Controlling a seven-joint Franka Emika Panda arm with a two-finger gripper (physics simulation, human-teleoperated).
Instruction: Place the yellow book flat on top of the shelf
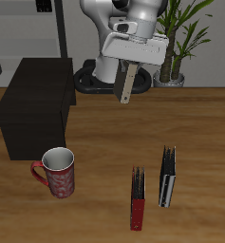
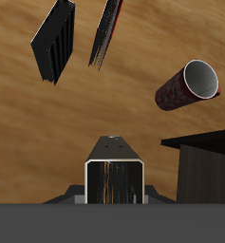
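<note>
The yellow book (image 1: 126,84) hangs upright in my gripper (image 1: 130,61), high above the table near its back; the jaws are shut on its upper end. In the wrist view the book (image 2: 115,176) shows end-on between the fingers. The shelf (image 1: 36,109), a large dark boxy block with a flat top, stands on the table to the side of the held book and lower than it. A corner of the shelf (image 2: 204,166) shows in the wrist view.
A red patterned mug (image 1: 58,172) stands in front of the shelf. A red book (image 1: 137,198) and a black-and-white book (image 1: 167,177) stand upright near the table's front edge. A potted plant (image 1: 180,43) and a grey rack (image 1: 28,28) stand behind.
</note>
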